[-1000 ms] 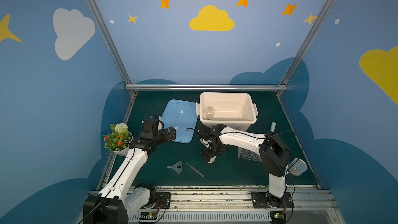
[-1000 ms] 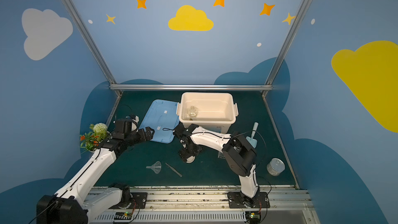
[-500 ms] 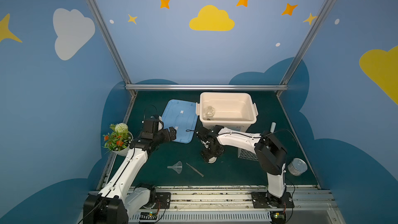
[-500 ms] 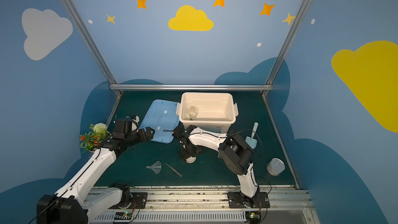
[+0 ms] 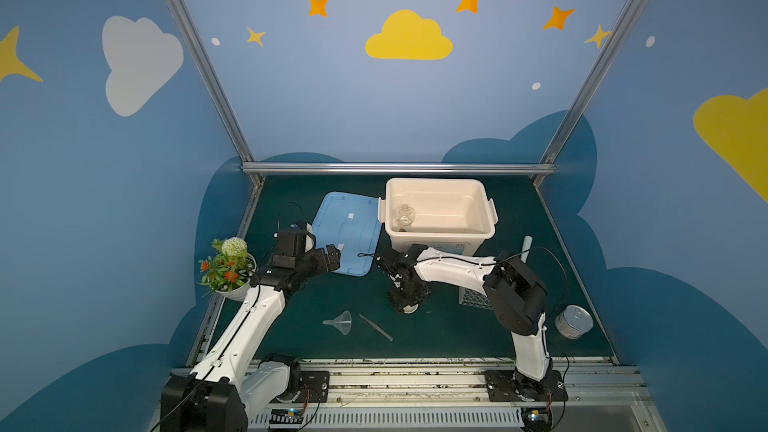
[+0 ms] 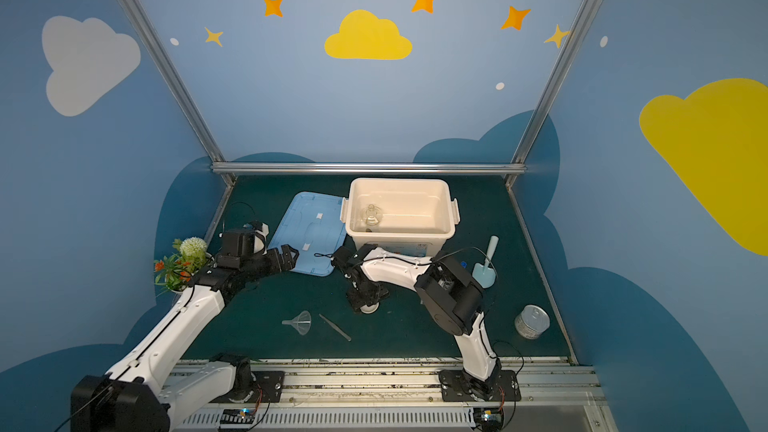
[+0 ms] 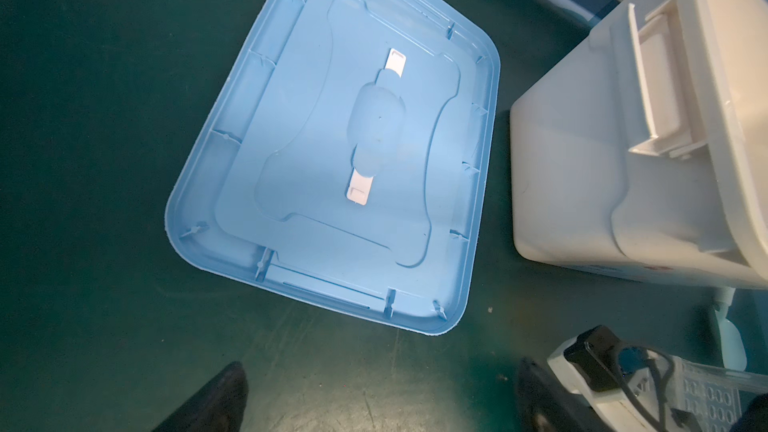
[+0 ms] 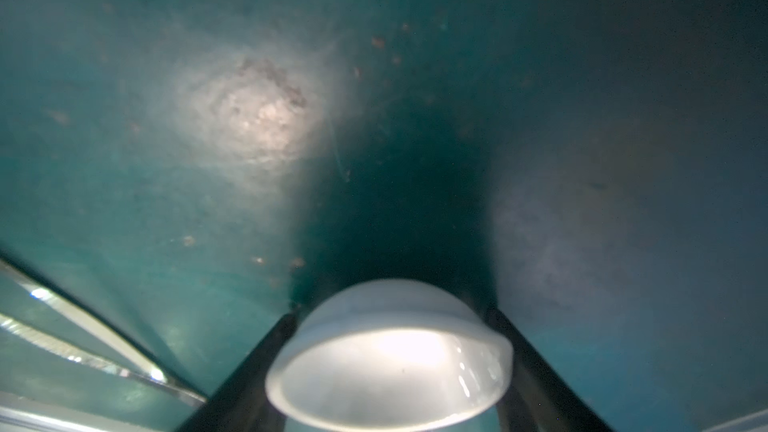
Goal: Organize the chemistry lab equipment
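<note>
Where the bowl sits: the white bowl (image 8: pixel 388 363) stands mouth-up on the green bench (image 5: pixel 457 338), in front of the cream bin (image 5: pixel 440 184) and near the clear rack (image 5: pixel 473 297).
Right jaws: partly open and straddling the bowl from above, with one dark finger (image 8: pixel 253 363) on each side of its wall, at or against it. I cannot tell whether they press it yet.
Left jaws: spread wide with nothing between them, hovering at the near edge of the blue lid (image 7: pixel 340 151), well apart from the bowl.
Axis: the bowl is round, so there is no long axis to match. The fingers need only opposite walls, and they flank them.
Nearer arm: the right, plainly.
Step, as I judge it: closing on the bowl, then lifting it back to the bin, where the flask (image 5: pixel 402 216) lies.
Risk: the smooth curved wall may slip out of a shallow pinch.
Left on the bench: the funnel (image 5: pixel 343 322) and tweezers (image 5: pixel 376 327), to the left of the bowl.
</note>
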Robot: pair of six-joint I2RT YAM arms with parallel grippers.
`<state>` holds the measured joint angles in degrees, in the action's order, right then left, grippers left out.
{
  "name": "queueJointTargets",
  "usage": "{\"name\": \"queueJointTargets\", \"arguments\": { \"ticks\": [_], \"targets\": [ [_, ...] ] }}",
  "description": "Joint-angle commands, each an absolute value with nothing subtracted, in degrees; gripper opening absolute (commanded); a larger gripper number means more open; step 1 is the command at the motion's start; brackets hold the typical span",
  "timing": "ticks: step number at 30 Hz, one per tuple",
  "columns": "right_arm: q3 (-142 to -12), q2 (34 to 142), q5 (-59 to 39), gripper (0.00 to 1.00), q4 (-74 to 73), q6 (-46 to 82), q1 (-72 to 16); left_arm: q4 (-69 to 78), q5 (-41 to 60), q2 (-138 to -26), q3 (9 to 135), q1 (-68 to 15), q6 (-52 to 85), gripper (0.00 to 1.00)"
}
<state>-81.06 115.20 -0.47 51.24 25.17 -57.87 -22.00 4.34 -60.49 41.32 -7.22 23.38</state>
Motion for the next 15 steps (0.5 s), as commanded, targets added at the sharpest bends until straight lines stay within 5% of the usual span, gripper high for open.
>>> {"name": "queueJointTargets", "arguments": {
  "ticks": [1, 15],
  "targets": [
    [-80.49, 115.88, 0.82, 0.63, 52.27, 25.86, -58.27, -22.27, 4.53, -60.52, 41.21, -7.05, 22.81, 1.00],
    [-80.83, 114.99, 2.20, 0.48, 52.90, 26.37, -58.53, -22.43, 4.26, -60.29, 41.13, -7.03, 22.88, 1.00]
  ]
}}
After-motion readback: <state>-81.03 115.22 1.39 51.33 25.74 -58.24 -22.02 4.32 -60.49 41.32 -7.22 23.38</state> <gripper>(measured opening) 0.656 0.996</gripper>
